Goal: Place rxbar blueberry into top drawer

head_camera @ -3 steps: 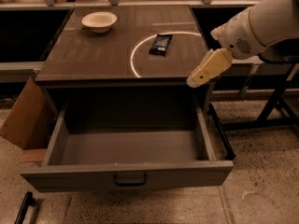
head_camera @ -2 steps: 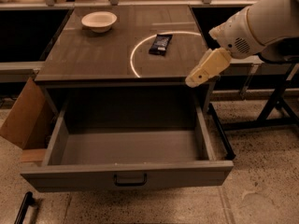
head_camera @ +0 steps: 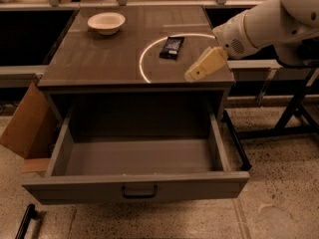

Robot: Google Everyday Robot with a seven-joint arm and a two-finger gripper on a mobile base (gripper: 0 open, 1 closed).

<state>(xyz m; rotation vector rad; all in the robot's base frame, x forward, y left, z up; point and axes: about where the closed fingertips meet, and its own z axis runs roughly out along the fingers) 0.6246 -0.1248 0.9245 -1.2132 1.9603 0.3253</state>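
Observation:
The rxbar blueberry (head_camera: 172, 47), a dark flat bar with pale print, lies on the brown table top inside a bright ring of light. My gripper (head_camera: 195, 72) hangs above the table's front right part, a little to the right of and nearer than the bar, not touching it. Its cream-coloured fingers (head_camera: 205, 63) point down to the left. The top drawer (head_camera: 135, 187) is pulled fully open below the table. It is grey, shows nothing inside, and has a dark handle (head_camera: 139, 192) centred on its front panel.
A white bowl (head_camera: 106, 23) stands at the table's back left. A brown cardboard flap (head_camera: 26, 126) leans at the drawer's left. Dark metal frame legs (head_camera: 294, 108) stand to the right. A speckled floor lies below.
My gripper has shifted slightly left and toward the bar. The bar, the bowl and the drawer have not moved.

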